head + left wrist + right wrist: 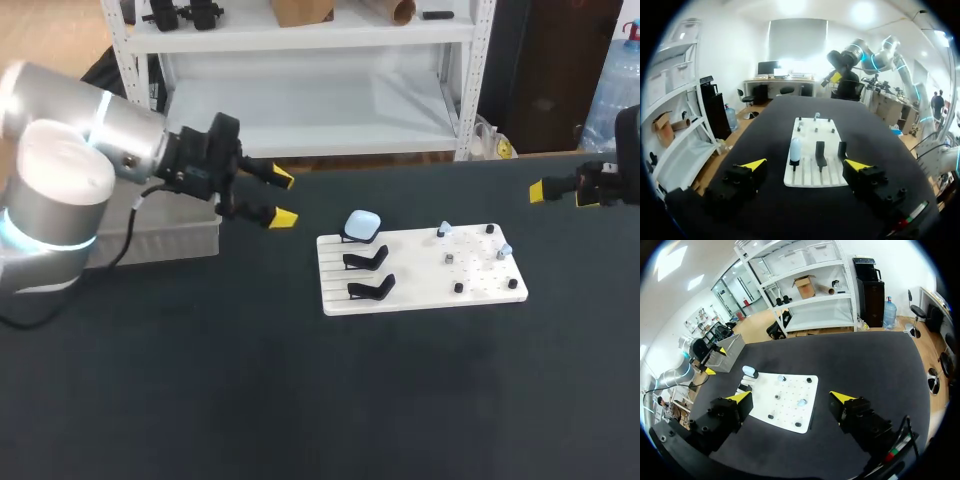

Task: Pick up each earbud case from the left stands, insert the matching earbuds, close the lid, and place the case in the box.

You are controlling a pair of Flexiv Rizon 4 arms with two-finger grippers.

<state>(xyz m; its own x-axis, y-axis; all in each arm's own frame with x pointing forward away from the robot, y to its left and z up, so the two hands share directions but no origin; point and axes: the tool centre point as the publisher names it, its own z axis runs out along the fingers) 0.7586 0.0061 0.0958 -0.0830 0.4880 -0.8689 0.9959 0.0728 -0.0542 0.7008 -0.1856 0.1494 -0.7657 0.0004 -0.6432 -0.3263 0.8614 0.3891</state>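
My spread left hand [283, 198] hangs near the surface's [300, 400] far edge, short of the pale blue rounded earbud case [362, 224] on its black stand [347, 238]. I'd straddle its flanks squarely and lift straight up. My right hand [567, 195] is spread too.

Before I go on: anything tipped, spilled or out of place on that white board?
Nothing stands out. The earbud case sits on its stand, the other two stands are bare, and the white board lies flat.
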